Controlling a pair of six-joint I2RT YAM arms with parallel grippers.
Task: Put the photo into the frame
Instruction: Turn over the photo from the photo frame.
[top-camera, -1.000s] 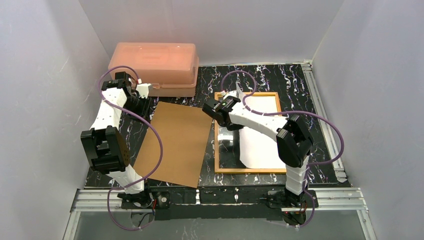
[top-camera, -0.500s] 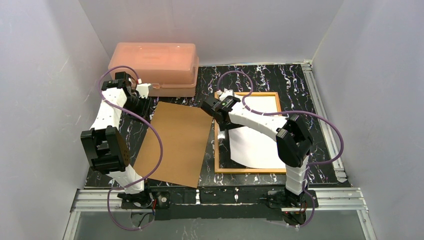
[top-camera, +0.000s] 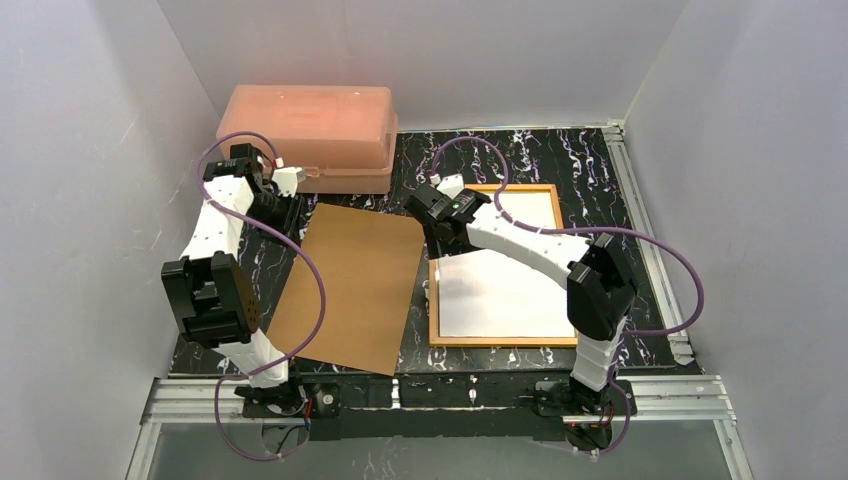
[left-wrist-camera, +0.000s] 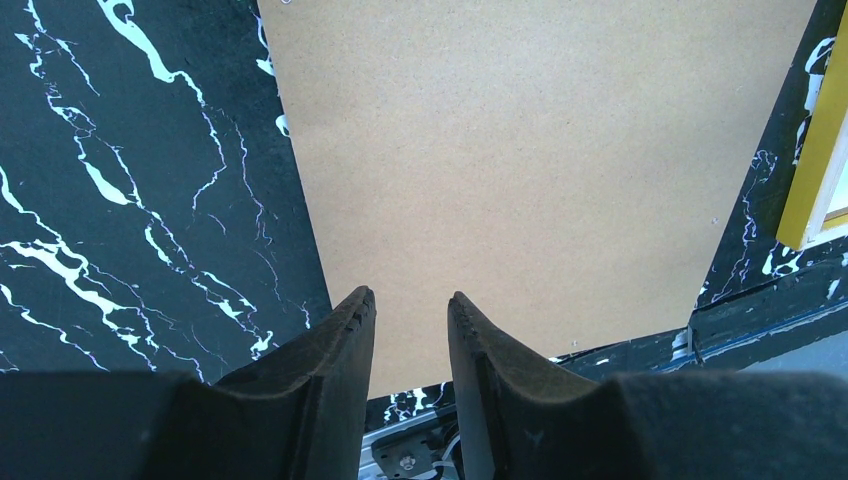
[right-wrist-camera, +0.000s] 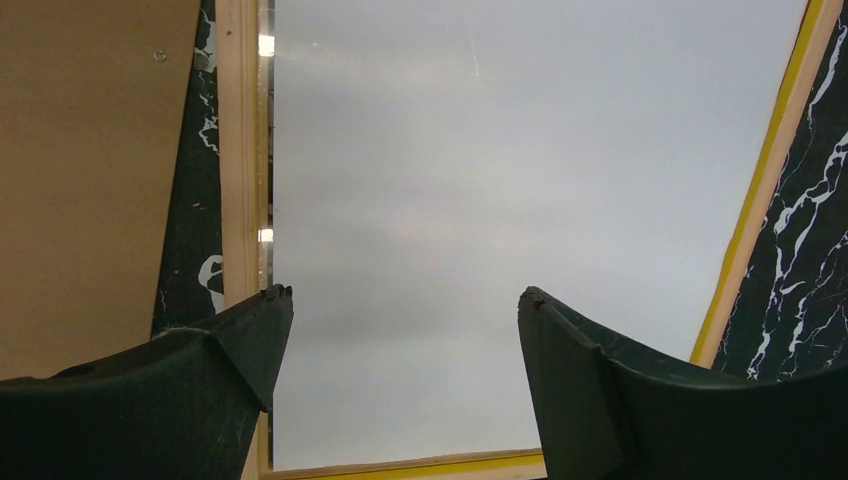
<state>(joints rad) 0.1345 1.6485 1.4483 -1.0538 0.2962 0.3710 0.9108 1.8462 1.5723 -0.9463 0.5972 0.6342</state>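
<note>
Black marbled table (top-camera: 540, 150), top view: photo (top-camera: 500, 295) lies white side up, flat inside the frame (top-camera: 434, 300); brown board (top-camera: 350, 285) just beside it (pink box (top-camera: 305, 120) behind). Left wrist: left gripper (left-wrist-camera: 410, 298) jaws slightly apart, empty, above the board. Right wrist: right gripper (right-wrist-camera: 400, 295) jaws spread wide over the photo, gripping nothing.

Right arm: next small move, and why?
Probably lift the right gripper straight up and clear: its jaws stand open, holding nothing, and the white-backed paper photo already lies flat inside the thin yellow-fronted wooden frame.
</note>
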